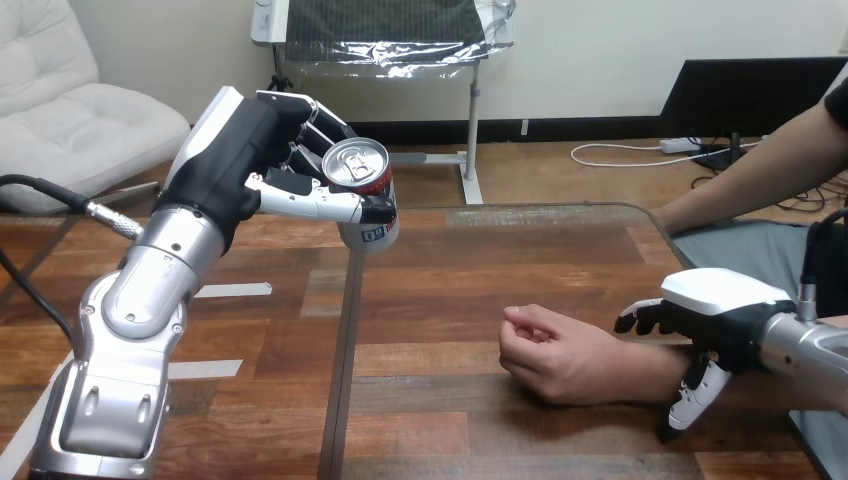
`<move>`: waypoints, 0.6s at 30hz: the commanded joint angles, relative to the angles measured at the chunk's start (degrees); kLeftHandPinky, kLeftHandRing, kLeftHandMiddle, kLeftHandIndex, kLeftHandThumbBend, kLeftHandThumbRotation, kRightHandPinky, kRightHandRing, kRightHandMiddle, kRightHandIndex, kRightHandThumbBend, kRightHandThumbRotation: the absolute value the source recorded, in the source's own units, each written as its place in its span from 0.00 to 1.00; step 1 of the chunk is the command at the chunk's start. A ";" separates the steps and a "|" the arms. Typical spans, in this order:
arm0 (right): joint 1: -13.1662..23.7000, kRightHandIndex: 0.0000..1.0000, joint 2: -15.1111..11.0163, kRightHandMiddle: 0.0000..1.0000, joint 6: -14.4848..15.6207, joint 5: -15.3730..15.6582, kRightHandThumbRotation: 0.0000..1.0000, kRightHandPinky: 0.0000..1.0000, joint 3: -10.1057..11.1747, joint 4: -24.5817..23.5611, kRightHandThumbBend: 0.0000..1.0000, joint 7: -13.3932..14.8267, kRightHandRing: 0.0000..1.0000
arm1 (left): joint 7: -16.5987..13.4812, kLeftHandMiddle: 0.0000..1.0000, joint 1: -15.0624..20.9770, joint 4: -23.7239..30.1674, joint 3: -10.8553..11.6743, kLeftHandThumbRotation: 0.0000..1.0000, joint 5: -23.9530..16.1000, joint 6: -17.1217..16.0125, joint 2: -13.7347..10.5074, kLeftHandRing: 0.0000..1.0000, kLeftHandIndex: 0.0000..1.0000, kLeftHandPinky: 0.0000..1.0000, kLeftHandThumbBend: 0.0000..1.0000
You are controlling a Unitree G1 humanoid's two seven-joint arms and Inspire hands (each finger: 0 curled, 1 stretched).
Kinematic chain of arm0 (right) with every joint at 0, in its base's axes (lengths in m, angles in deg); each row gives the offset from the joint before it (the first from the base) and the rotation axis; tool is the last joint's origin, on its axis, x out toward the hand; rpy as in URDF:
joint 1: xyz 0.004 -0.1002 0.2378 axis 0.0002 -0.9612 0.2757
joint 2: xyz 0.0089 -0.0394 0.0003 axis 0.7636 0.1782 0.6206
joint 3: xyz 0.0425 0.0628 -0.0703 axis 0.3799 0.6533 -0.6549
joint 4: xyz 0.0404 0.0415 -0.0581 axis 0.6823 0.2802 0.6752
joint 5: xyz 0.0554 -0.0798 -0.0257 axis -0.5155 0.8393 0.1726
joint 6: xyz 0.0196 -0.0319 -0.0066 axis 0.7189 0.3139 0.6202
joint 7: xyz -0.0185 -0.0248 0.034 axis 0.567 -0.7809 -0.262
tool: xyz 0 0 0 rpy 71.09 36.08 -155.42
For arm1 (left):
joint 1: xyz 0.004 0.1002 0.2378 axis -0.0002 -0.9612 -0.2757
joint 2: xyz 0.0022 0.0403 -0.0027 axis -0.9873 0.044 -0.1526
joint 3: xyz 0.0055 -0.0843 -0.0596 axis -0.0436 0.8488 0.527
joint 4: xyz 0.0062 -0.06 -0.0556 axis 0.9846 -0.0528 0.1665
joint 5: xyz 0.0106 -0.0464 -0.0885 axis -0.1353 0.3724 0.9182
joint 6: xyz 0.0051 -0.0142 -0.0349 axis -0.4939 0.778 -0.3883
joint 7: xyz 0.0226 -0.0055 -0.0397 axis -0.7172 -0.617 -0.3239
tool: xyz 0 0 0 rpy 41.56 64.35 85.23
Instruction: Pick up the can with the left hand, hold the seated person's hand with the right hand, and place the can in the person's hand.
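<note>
Two robot hands are engaged. The left robot hand (240, 165) is closed round the can (362, 190), fingers behind it and thumb across its front, and holds it raised well clear of the table (450, 300). The can stands near upright, its top tipped slightly toward the camera.

The right robot hand (722, 305) sits on the person's wrist (650, 365), fingers over the top and thumb down the near side, still mostly open astride it. The person's hand (550, 355) rests on the table, fingers loosely folded inward rather than spread.

Governing relation: the can is up and to the left of the person's hand, well apart from it, with bare table between them. The left arm is bent and lifted, its forearm rising from the lower left.

Judgement: delivery needs a travel rightward and down. The folded fingers leave no open palm to receive the can, which could slip off if released.
</note>
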 commanded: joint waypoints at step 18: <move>0.09 0.77 5.22 0.77 2.16 2.97 0.17 0.54 -5.91 5.15 0.99 0.67 0.71 | -0.67 0.38 4.53 2.79 2.26 0.00 1.02 -0.51 -0.93 0.33 0.41 0.28 0.68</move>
